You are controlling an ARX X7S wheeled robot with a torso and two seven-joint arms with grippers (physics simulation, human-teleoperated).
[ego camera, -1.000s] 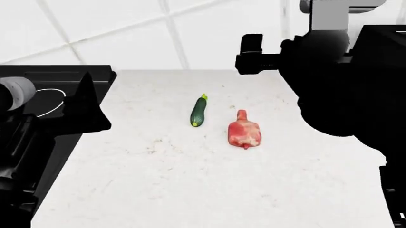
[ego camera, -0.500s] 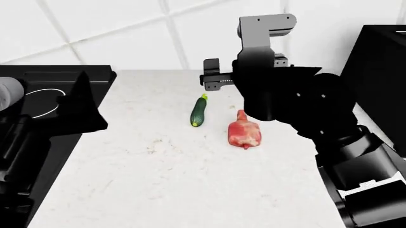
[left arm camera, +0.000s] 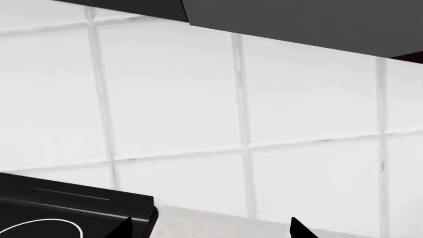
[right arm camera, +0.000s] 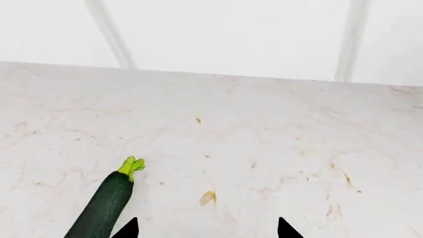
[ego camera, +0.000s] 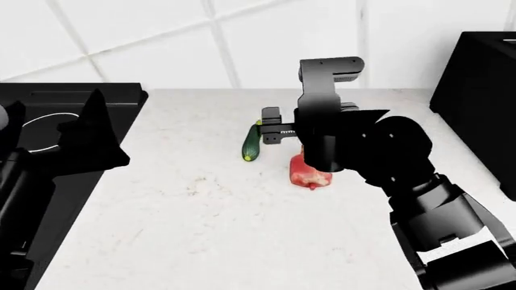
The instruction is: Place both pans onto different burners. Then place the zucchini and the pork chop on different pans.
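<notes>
The zucchini (ego camera: 251, 145) lies on the white counter, stem end toward the wall. The pork chop (ego camera: 307, 174) lies just right of it, its far end hidden by my right arm. My right gripper (ego camera: 269, 125) is open and empty, hovering just over the zucchini's stem end. In the right wrist view the zucchini (right arm camera: 104, 207) lies beside one fingertip (right arm camera: 127, 230), outside the open jaws. My left gripper (ego camera: 90, 130) is open and empty over the edge of the black cooktop (ego camera: 48, 99), where part of a burner ring (ego camera: 38, 128) shows. Both pans are out of view.
A tall black box (ego camera: 475, 103) stands at the counter's right end. A tiled wall (ego camera: 202, 42) runs behind the counter. The left wrist view shows the cooktop corner (left arm camera: 79, 208) and a dark hood (left arm camera: 297, 20) above it.
My right arm has swung left and down from the upper right to above the zucchini and pork chop, now covering the chop's far end. My left arm has shifted slightly.
</notes>
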